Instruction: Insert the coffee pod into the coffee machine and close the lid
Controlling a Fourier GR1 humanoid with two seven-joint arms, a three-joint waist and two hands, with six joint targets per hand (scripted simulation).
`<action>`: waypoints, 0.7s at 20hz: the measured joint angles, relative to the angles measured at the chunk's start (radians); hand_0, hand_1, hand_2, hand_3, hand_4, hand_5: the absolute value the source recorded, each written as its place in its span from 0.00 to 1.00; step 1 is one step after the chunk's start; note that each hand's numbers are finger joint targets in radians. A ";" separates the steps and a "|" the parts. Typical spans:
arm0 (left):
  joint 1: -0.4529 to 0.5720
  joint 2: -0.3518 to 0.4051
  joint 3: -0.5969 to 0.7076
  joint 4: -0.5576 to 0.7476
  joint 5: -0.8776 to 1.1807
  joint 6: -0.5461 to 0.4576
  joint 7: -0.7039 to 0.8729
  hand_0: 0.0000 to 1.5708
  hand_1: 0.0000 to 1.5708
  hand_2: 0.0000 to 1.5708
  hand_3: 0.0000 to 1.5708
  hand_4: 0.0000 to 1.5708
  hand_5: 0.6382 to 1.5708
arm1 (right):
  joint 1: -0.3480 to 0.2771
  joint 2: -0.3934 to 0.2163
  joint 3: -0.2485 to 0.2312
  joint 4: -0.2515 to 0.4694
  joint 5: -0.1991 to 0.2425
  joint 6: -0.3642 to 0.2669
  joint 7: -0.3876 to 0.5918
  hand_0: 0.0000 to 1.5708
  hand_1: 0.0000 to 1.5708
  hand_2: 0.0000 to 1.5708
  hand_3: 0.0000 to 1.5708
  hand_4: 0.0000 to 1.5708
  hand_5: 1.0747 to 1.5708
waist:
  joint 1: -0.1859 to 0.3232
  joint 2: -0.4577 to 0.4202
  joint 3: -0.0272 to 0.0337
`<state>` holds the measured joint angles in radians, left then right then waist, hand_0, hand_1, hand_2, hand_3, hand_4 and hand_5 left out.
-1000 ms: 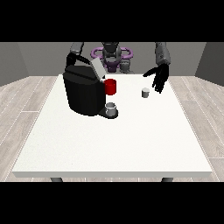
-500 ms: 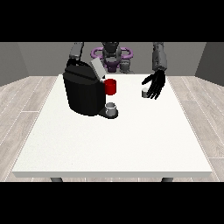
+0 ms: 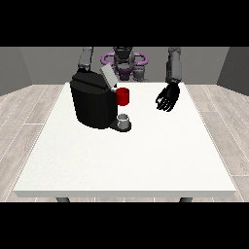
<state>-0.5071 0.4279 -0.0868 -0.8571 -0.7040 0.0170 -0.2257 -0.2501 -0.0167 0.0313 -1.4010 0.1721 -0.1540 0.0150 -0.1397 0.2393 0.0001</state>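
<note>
The black coffee machine (image 3: 95, 104) stands on the left half of the white table (image 3: 126, 160), its grey lid (image 3: 107, 76) tilted up and open. A red part (image 3: 123, 96) juts from its front above a small grey cup (image 3: 124, 119) on the drip tray. The hand at the view's right (image 3: 168, 97) hangs low over the table to the right of the machine, fingers curled where the small coffee pod stood. The pod itself is mostly hidden inside that hand. At the view's left only an arm (image 3: 86, 59) shows; its hand is behind the machine.
The robot's torso with purple rings (image 3: 124, 61) sits behind the table's far edge. A grey wooden floor surrounds the table. White tabletop stretches from the machine to the near edge.
The hand at the view's right has moved left and down onto the pod and curled its fingers over it, so the pod barely shows. The machine and cup have not moved.
</note>
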 measured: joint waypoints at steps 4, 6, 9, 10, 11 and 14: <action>-0.019 0.011 -0.035 0.037 -0.066 -0.014 0.005 0.48 0.48 0.59 0.49 0.22 1.00 | -0.011 0.006 0.001 0.038 0.005 -0.005 -0.018 0.00 0.00 0.00 0.00 0.00 1.00 | 0.004 -0.001 0.0015; -0.029 0.008 -0.051 0.052 -0.094 -0.038 0.024 0.50 0.50 0.61 0.54 0.25 1.00 | -0.015 0.004 -0.008 0.062 -0.002 0.002 -0.024 0.00 0.00 0.00 0.00 0.00 1.00 | 0.007 -0.018 0.0015; -0.042 0.022 -0.051 0.094 -0.120 -0.059 0.011 0.50 0.50 0.62 0.55 0.25 1.00 | -0.005 0.004 -0.012 0.076 -0.010 0.009 -0.033 0.00 0.00 0.00 0.00 0.00 1.00 | 0.003 -0.028 0.0008; -0.051 0.019 -0.051 0.100 -0.127 -0.067 0.007 0.55 0.55 0.65 0.59 0.26 1.00 | -0.009 0.004 -0.023 0.100 -0.014 0.005 -0.049 0.00 0.00 0.00 0.00 0.00 1.00 | 0.010 -0.029 0.0005; -0.051 0.012 -0.052 0.108 -0.136 -0.066 0.003 0.58 0.58 0.67 0.61 0.26 1.00 | -0.013 -0.002 -0.036 0.115 -0.026 0.012 -0.056 0.00 0.00 0.00 0.00 0.00 1.00 | 0.014 -0.033 0.0006; -0.061 -0.002 -0.042 0.143 -0.159 -0.045 -0.023 0.73 0.73 0.80 0.74 0.30 1.00 | -0.010 0.007 -0.037 0.136 -0.031 0.005 -0.063 0.00 0.00 0.00 0.00 0.00 1.00 | 0.018 -0.045 0.0014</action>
<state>-0.5683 0.4263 -0.1284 -0.7145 -0.8625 -0.0278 -0.2484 -0.2606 -0.0094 -0.0054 -1.2648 0.1407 -0.1490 -0.0479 -0.1221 0.1948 0.0015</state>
